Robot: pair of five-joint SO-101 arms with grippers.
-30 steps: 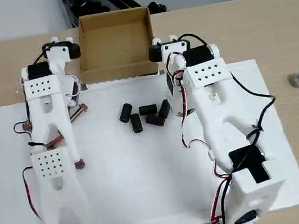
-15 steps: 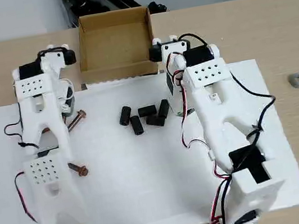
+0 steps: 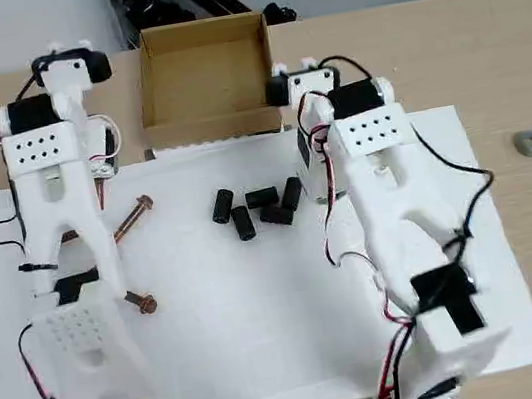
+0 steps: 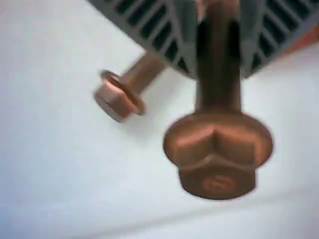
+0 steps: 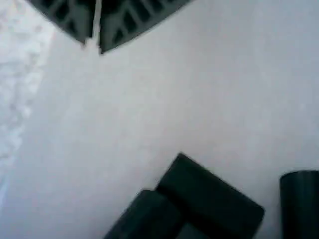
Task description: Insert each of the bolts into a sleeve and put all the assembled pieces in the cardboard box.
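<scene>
Left wrist view reveals a bolt [image 4: 218, 149] clamped in the left gripper [image 4: 218, 45].

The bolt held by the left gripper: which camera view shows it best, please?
The left wrist view: the bolt sits close up, shank clamped in the left gripper, hex head nearest. The high view has the left arm over it; the right wrist view faces sleeves.
</scene>
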